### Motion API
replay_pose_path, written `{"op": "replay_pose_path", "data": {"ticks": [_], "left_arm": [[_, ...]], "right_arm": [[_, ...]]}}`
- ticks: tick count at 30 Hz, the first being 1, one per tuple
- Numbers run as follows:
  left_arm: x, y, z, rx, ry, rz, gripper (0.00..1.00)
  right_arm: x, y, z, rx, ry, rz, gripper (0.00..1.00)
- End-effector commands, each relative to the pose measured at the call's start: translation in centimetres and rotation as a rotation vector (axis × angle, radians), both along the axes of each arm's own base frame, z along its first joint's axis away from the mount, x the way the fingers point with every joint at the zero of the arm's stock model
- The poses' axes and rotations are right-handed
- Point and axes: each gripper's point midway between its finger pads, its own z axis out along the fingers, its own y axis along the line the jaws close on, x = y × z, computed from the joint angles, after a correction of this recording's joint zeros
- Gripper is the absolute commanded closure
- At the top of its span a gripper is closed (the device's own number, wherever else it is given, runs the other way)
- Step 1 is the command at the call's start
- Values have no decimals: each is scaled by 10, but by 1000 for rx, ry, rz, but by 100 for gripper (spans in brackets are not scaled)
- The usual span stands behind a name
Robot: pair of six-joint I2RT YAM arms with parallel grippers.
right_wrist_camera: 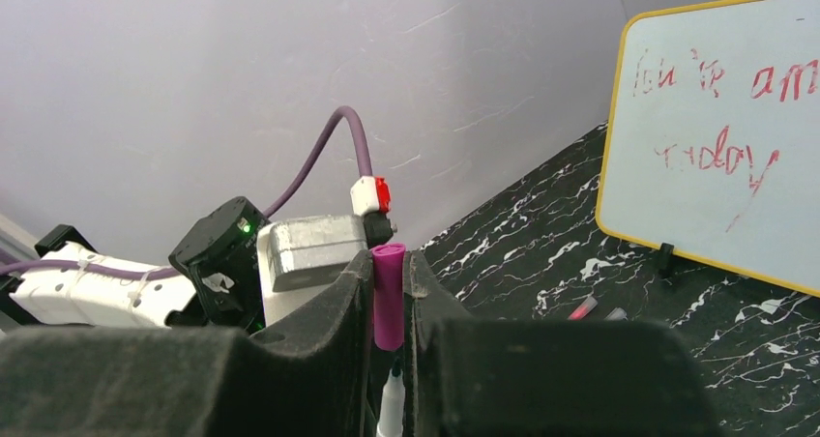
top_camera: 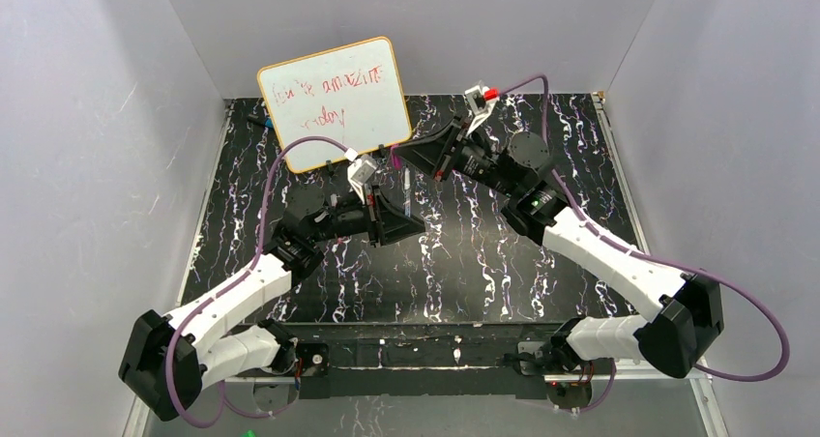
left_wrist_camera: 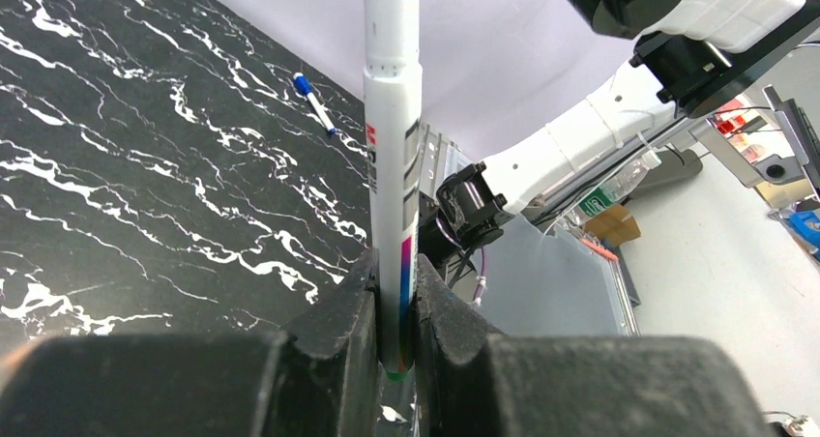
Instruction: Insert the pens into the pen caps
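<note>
Magenta cap (right_wrist_camera: 389, 297) pinched in my right gripper (right_wrist_camera: 389, 263), toward twelve o'clock on the table (top_camera: 483, 263). Left gripper (left_wrist_camera: 395, 263) clamps the white pen (left_wrist_camera: 394, 166), whose tip seems to sit just under the cap, at its six o'clock. Mating step in hand; next calls for lining up axes, then pushing together.

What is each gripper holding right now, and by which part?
The left gripper pinches the white pen near its coloured end; the right gripper pinches a magenta cap by its sides.
</note>
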Motion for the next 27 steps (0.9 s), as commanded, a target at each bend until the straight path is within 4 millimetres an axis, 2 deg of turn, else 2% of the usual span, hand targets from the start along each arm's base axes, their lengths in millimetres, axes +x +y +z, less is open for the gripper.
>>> {"op": "replay_pose_path", "data": {"ticks": [1,5,11,16,27], "left_arm": [[3,-3,27,-41,-87,0,100],[4,-5,26,-38,-84,-7,100],[1,-3,14,-27,-54,-10,100],[-4,0,7,-23,-37,-13,100],[-5,1,6,-17,-42,-10,100]], "right_arm": [[-12,-9,16,37,-52,-14,90],[-12,-13,17,35,-63,-33,90],[-5,-15,24,36,-89,-77,90],[-1,-10,32,26,-115,-75,89],[2,-8,36,12,-133,-78,88]]}}
